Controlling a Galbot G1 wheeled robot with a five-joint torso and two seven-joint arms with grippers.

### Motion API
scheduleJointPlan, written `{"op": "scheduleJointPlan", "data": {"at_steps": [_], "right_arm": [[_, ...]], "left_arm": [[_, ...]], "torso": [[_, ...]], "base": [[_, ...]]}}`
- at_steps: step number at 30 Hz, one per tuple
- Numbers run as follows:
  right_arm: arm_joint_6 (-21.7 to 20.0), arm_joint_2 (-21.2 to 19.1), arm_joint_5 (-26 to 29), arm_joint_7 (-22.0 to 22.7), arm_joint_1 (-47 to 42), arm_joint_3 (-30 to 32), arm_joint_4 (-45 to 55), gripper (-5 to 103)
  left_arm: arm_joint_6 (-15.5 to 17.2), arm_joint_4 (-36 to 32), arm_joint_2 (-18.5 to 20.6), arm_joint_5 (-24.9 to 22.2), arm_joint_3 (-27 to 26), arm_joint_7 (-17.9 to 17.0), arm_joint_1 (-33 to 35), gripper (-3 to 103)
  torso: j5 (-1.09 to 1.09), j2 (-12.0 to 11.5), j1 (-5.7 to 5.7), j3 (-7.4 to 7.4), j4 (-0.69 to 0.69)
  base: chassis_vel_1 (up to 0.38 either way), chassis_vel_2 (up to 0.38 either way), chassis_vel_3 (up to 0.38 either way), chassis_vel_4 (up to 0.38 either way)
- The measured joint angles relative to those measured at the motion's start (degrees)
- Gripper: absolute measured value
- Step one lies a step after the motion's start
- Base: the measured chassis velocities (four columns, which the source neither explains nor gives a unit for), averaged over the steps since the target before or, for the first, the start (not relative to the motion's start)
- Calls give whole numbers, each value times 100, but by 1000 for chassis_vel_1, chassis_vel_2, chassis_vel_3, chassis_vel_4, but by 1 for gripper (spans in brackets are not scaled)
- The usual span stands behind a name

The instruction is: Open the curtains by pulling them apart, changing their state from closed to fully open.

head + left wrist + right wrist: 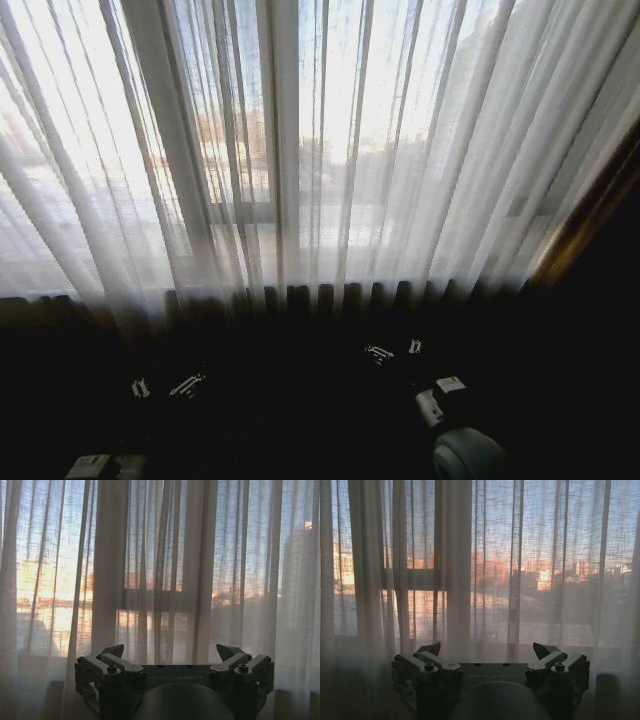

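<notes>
Here the curtains (330, 150) hang closed across the whole window, sheer white fabric in long vertical pleats, their edges meeting near the middle. The left gripper (170, 652) and the right gripper (487, 650) wait low before the cloth, jaws spread wide, holding nothing, apart from it.

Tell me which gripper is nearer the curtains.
The right gripper: in the head view it reaches closer to the hem of the curtains, while the left gripper sits farther back. Both have open jaws.
</notes>
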Motion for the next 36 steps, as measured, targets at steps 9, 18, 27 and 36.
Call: {"op": "scheduleJointPlan", "data": {"at_steps": [9,18,27,36], "right_arm": [[-12,-40,11,7,-22,16,-2,100],[-9,-61,19,9,-13,26,-14,100],[36,-39,16,10,-31,12,-23,100],[62,-22,-4,8,-55,10,-29,100]], "left_arm": [[-50,36,-11,-9,-8,4,3,100],[-157,75,-22,-7,1,25,19,100],[-190,92,-19,-5,1,33,15,100],[-203,124,-7,-1,15,46,-6,100]], "torso": [[0,0,0,0,0],[0,0,0,0,0],[0,0,-1,0,0],[1,1,-1,0,-1]], "base": [[0,0,0,0],[0,0,0,0],[-5,2,6,-4],[-116,149,102,-129]]}}
